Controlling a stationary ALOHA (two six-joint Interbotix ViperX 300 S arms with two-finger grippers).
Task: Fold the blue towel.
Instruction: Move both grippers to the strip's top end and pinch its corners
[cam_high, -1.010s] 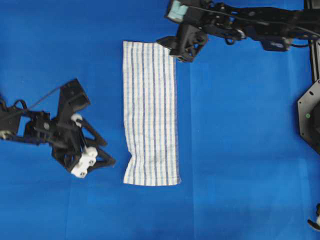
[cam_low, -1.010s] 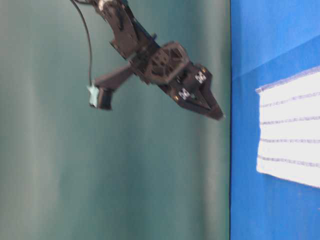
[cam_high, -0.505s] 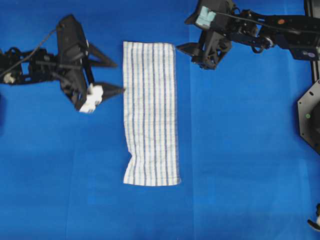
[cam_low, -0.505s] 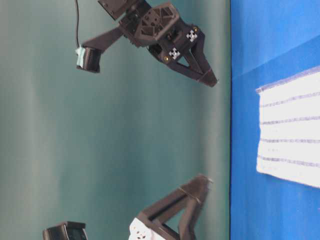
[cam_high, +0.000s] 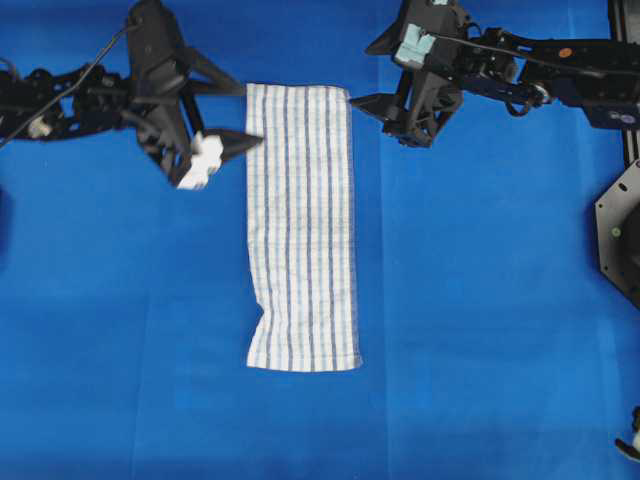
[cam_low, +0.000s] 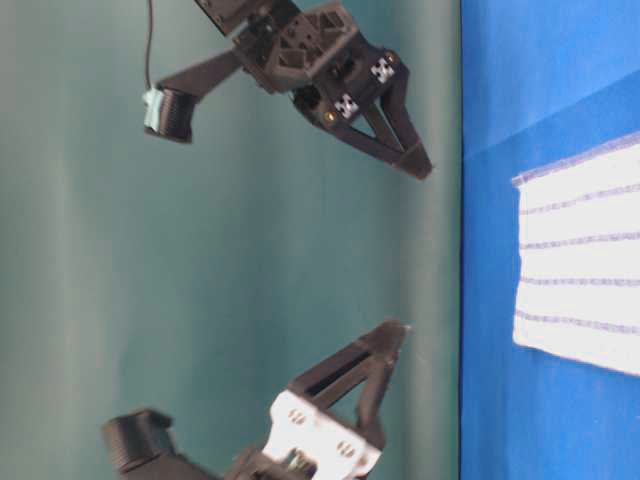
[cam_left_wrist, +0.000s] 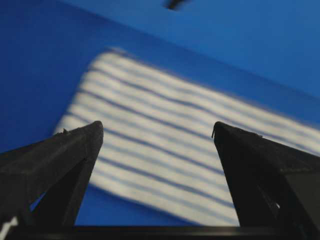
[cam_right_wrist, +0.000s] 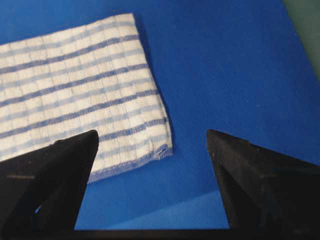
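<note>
Item: blue towel (cam_high: 303, 225), a white woven cloth with thin blue and dark-blue stripes, lying flat as one long narrow strip on the blue table covering (cam_high: 480, 300), its long sides running up and down the overhead view; its lower left edge is showing a slight wrinkle, and nothing is holding it. Item: left gripper (cam_high: 240, 115), sitting just beside the towel's upper left corner, its jaws spread wide with nothing between them; one fingertip is pointing at the towel's top edge and the other is reaching just to the towel's left edge, though contact cannot be told from above. In the left wrist view the two dark fingers (cam_left_wrist: 55, 165) are framing the towel's striped end (cam_left_wrist: 170, 150), which is blurred there. Item: right gripper (cam_high: 365, 75), sitting just beside the towel's upper right corner, jaws likewise standing wide apart and gripping nothing; in the right wrist view the fingers (cam_right_wrist: 50, 170) are framing the towel's corner (cam_right_wrist: 100, 100) and a bare stretch of the covering beside it. In the table-level view both grippers, the right (cam_low: 415, 125) and the left (cam_low: 390, 385), are hanging clear of the covering's surface, against a plain green backdrop (cam_low: 150, 280). Containers: no item in view is serving as a container. Markings: small black-and-white square tags (cam_low: 382, 70) are showing on the right gripper's body near the towel's end; no readable writing is visible on them or on the towel.
</note>
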